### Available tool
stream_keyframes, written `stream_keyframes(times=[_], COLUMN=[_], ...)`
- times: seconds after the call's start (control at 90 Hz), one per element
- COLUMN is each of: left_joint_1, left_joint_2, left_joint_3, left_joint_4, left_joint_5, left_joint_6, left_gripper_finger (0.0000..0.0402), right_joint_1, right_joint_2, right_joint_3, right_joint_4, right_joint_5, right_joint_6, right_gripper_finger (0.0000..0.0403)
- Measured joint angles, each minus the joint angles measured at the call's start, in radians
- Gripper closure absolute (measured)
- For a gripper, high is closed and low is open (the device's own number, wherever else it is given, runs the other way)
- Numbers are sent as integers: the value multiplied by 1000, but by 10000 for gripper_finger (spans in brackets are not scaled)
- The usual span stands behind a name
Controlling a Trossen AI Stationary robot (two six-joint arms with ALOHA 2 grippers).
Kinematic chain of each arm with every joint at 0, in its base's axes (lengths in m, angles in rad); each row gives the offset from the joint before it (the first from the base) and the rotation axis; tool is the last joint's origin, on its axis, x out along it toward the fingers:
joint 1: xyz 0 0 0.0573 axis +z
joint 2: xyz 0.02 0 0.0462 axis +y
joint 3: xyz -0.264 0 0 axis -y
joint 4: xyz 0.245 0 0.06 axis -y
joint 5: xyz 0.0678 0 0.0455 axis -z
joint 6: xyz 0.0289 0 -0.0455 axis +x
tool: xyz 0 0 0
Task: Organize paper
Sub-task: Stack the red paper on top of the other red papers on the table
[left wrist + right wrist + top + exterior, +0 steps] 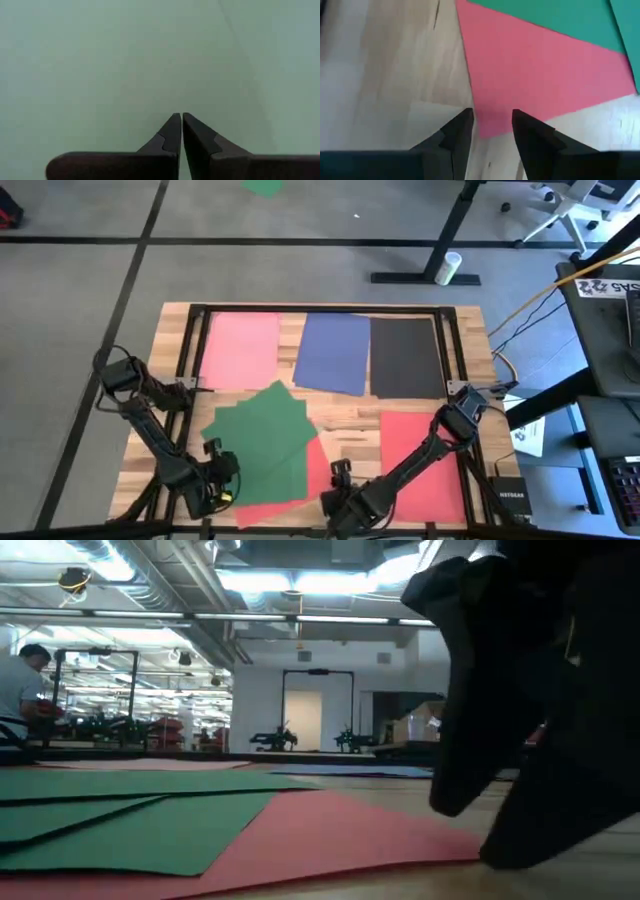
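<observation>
1. Left gripper (222,480) of mine sits low at the near left of the table (340,430), down on the green sheets (265,442); its wrist view is filled with pale green, and its fingers (172,131) are pressed together with only a hairline between the tips.
2. Whether anything thin is pinched between those tips, I cannot tell.
3. Green sheets lie fanned and overlapping at near left-centre, turned at angles to the table edges, and they cover part of a red sheet (318,468) under their right side.
4. Right gripper (338,490) of mine is at the near edge near the centre, just beside that red sheet's corner; its fingers (457,131) stand apart, with the corner (490,127) lying between and just ahead of them on bare wood.
5. Another red sheet (425,455) lies flat at near right, partly under my right arm (440,442).
6. Along the far side, left to right, lie a pink sheet (240,350), a blue sheet (333,352) and a black sheet (405,358); blue and black touch or slightly overlap.
7. Beyond the table a person (18,690) shows at far left in the low view.
</observation>
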Motion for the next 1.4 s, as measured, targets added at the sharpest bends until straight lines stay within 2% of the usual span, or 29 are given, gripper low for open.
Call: stream_keyframes(times=[0.278,0.667,1.089,1.4], left_joint_1=[59,71,71,74], left_joint_2=[3,115,126,126], left_joint_3=[-4,0,0,-2], left_joint_4=[99,207,208,208], left_joint_5=[-2,-16,2,6], left_joint_6=[136,181,181,182], left_gripper_finger=[402,402,402,402], right_joint_1=[-7,-25,-10,-30], right_joint_2=[-1,5,6,6], right_joint_3=[-25,-28,-28,-29], right_joint_4=[46,49,76,108], right_joint_5=[79,167,96,137], right_joint_6=[1,11,-16,-15], right_gripper_finger=[270,270,270,270])
